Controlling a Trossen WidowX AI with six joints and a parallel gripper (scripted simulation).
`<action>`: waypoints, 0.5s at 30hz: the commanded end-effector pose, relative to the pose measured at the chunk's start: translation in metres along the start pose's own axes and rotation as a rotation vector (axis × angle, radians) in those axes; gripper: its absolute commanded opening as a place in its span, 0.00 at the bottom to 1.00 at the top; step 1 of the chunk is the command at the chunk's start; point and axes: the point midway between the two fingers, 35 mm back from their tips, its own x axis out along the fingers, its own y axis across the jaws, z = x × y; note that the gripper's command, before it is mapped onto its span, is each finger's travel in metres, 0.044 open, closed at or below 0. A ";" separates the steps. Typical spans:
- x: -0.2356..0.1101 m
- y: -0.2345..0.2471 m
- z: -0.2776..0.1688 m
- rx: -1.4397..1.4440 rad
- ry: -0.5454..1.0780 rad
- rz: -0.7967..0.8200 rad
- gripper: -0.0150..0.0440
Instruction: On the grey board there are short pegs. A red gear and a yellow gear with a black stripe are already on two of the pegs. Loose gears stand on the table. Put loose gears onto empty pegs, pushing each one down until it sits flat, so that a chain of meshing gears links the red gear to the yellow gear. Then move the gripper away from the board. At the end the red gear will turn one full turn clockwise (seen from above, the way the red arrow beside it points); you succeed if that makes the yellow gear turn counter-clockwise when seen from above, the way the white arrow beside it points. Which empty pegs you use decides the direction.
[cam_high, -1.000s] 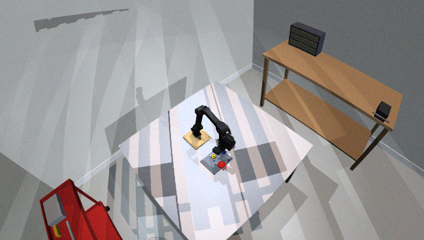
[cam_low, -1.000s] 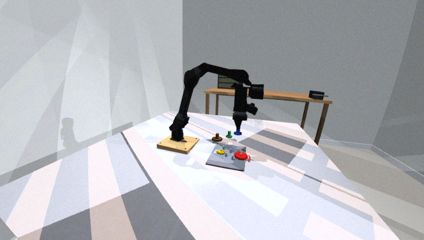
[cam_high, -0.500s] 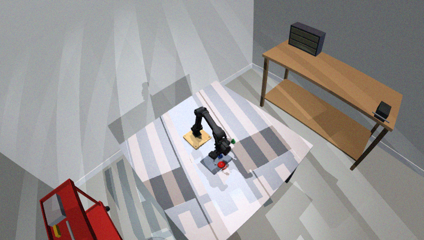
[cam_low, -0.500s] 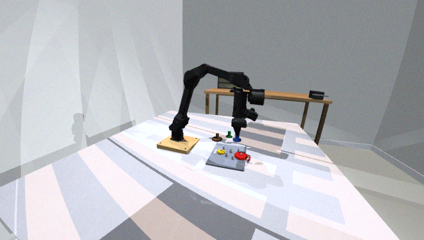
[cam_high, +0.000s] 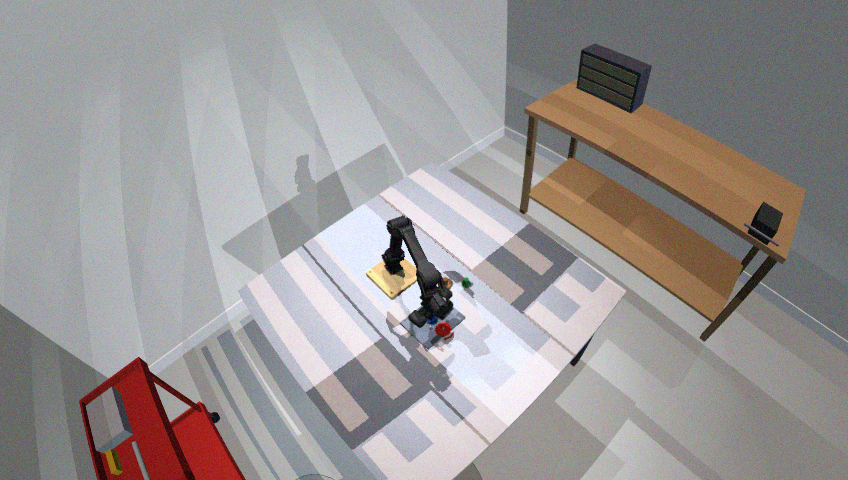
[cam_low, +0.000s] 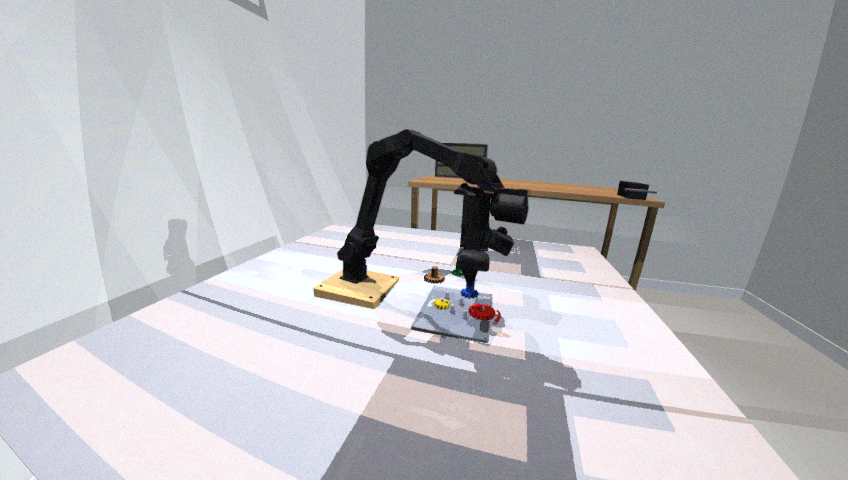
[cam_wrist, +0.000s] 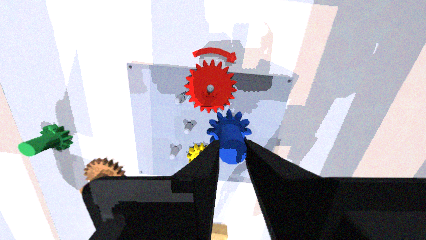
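My gripper (cam_low: 470, 286) (cam_wrist: 231, 145) is shut on the upright handle of the blue gear (cam_high: 432, 320) (cam_low: 469, 293) (cam_wrist: 230, 131). It holds the gear over the grey board (cam_low: 437, 332) (cam_wrist: 150, 115), near the red gear (cam_high: 443, 330) (cam_low: 481, 311) (cam_wrist: 200, 82); its exact height is unclear. The yellow gear (cam_low: 440, 303) (cam_wrist: 195, 152) sits on the board, partly hidden by a finger in the wrist view. Empty pegs (cam_wrist: 181, 98) (cam_wrist: 189, 125) (cam_wrist: 175, 150) show left of the gears there. A green gear (cam_high: 466, 283) (cam_low: 457, 272) (cam_wrist: 59, 137) and a brown gear (cam_high: 447, 283) (cam_low: 434, 277) (cam_wrist: 103, 170) stand on the table.
The red arrow (cam_low: 498, 315) (cam_wrist: 215, 52) lies beside the red gear. The arm's wooden base plate (cam_high: 386, 285) (cam_low: 333, 292) is beside the board. A wooden workbench (cam_high: 684, 142) (cam_low: 565, 190) and a red cart (cam_high: 139, 392) stand away from the table. Striped shadows cross the table.
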 end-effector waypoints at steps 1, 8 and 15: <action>0.006 -0.007 -0.003 -0.002 0.006 0.006 0.25; 0.006 -0.011 -0.005 -0.002 0.006 0.006 0.25; 0.004 -0.011 -0.005 -0.002 0.006 0.006 0.25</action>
